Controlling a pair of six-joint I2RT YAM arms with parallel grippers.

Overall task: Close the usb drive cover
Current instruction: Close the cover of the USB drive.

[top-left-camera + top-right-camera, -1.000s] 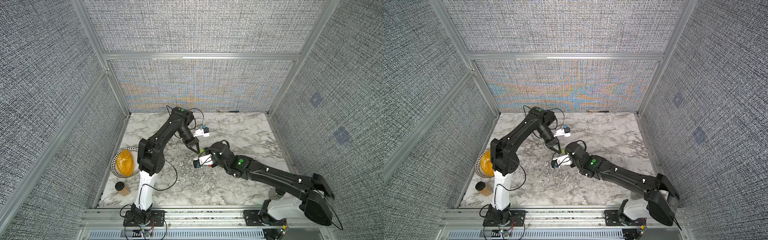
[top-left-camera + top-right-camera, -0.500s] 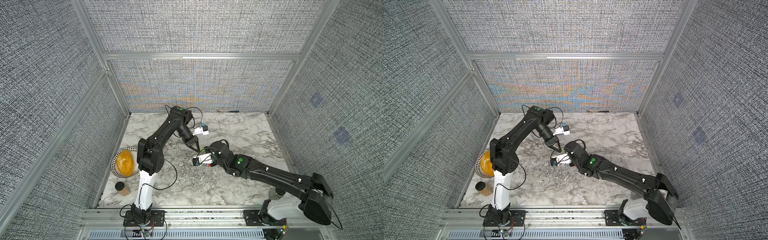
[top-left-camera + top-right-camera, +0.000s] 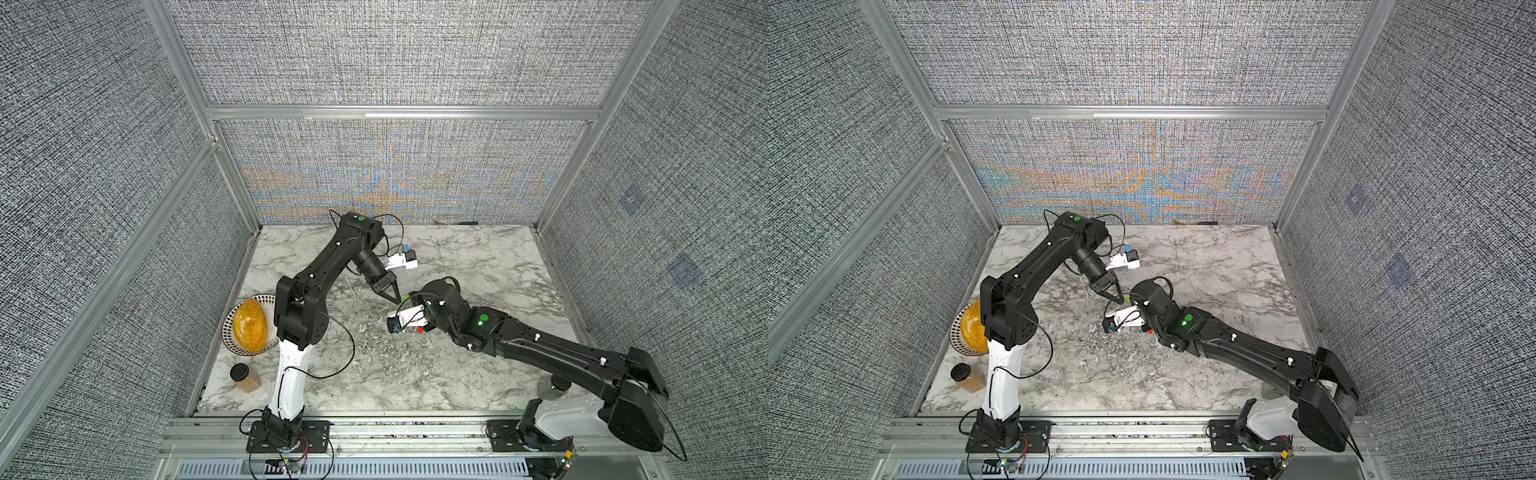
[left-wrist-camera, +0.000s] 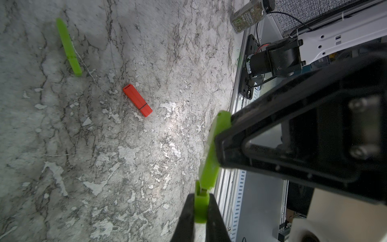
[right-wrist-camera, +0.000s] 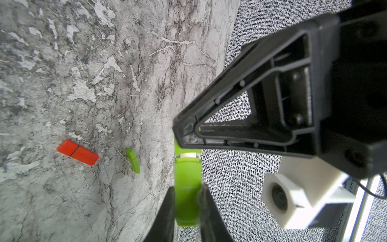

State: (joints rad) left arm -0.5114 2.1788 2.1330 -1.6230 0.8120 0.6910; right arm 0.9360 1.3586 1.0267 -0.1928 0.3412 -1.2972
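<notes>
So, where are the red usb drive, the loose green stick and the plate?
red usb drive (image 4: 137, 100): left wrist view, middle of its body.
loose green stick (image 4: 68, 46): left wrist view, middle of its length.
plate (image 3: 227, 329): in a top view, bare striped rim.

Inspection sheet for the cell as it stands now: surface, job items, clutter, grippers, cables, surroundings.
Surface: marble table, worn pale patches.
Job's things: usb drive lies flat, cover on, thin dark seam.
Clutter: loose green stick; plate with yellow lump; brown jar.
Grippers: left gripper shut on green cap; right gripper shut on green drive; sliver of metal plug between them.
Cables: black cable loops off left arm, clear of drives.
Surroundings: grey fabric walls, aluminium frame.
</notes>
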